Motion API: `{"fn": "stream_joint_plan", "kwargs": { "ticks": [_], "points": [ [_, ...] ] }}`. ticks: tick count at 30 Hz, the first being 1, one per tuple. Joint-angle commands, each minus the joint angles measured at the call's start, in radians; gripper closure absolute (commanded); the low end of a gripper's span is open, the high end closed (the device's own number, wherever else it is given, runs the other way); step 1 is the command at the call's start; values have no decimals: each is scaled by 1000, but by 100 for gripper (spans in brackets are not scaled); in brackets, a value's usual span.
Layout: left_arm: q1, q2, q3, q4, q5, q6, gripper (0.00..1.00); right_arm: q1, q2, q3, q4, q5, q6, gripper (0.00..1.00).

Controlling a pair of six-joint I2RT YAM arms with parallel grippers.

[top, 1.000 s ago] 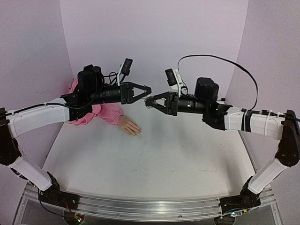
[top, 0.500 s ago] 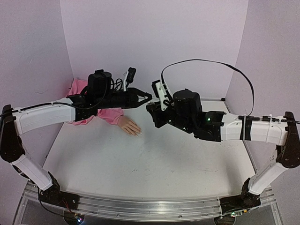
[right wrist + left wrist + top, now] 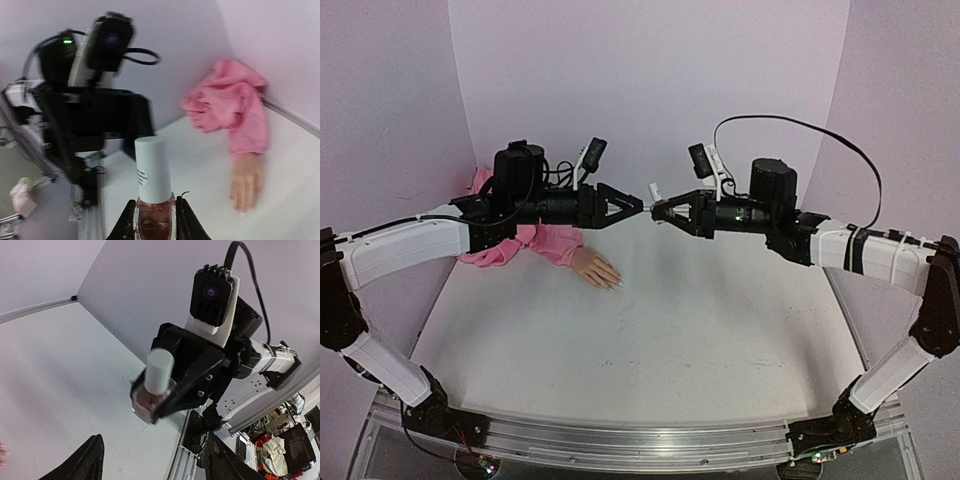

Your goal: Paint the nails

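My right claw (image 3: 661, 211) is clamped shut on the polish bottle (image 3: 152, 172). Its two black fingers pinch the small glass body from either side, and the polish inside shows brownish pink through the clear wall. Above the glass stands a smooth white cylindrical cap with a round printed label low on its side. I hold the bottle raised above the counter (image 3: 680, 340), cap pointing upwards.

My left claw (image 3: 632, 206) faces it at the same height, just short of the cap. Its jaws are spread wide and hold nothing. In my left wrist view the two dark, tapered fingers (image 3: 91, 460) stand far apart at the bottom edge, with the bottle well ahead of them.

The mannequin hand (image 3: 594, 267) lies flat on the counter towards the back left, below and beside my left claw and apart from both claws. It looks like smooth, flesh-coloured plastic, with the fingers close together and pointing towards the middle of the counter. The nails (image 3: 243, 206) are tiny pale tips at the finger ends, too small for me to tell their finish. The wrist runs into a soft pink fabric sleeve (image 3: 542, 243), rumpled and bunched in folds against the back corner.

The counter is a matte white sheet with faint grey scuffs.
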Motion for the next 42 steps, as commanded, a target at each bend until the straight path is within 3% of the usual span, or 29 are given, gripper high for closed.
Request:
{"fn": "stream_joint_plan", "kwargs": {
  "ticks": [1, 5, 7, 14, 20, 24, 27, 30, 32, 35, 36, 38, 42],
  "points": [
    [4, -58, 46, 117, 159, 30, 32, 17, 35, 38, 335, -457, 245, 100],
    [1, -42, 63, 155, 196, 8, 34, 19, 92, 29, 535, -493, 406, 100],
    [0, -36, 59, 190, 205, -11, 45, 19, 108, 25, 590, -495, 449, 100],
    [-11, 13, 92, 278, 232, -70, 48, 20, 126, 23, 622, -499, 475, 100],
    [-16, 67, 129, 294, 247, -100, 62, 20, 123, 17, 624, -503, 478, 100],
    [-19, 82, 142, 299, 258, -109, 89, 20, 111, -1, 621, -480, 457, 100],
    [-19, 74, 131, 298, 244, -109, 100, 20, 99, -13, 582, -426, 411, 100],
    [-19, 43, 83, 297, 172, -93, 100, 20, 66, 9, 314, -262, 222, 100],
    [-19, 9, 34, 283, 70, -76, 100, 28, 26, 24, 97, 35, 85, 100],
    [-31, -42, -31, 195, -174, -63, 100, 137, -24, 28, -137, 976, -4, 100],
    [-35, -45, -40, 177, -209, -72, 100, 157, -32, 27, -157, 1139, -18, 100],
    [-37, -19, -32, 166, -209, -94, 100, 183, -46, 12, -114, 1196, -59, 100],
    [-47, 43, 16, 164, -143, -130, 100, 193, -26, 32, -19, 914, -102, 100]
  ]
}}
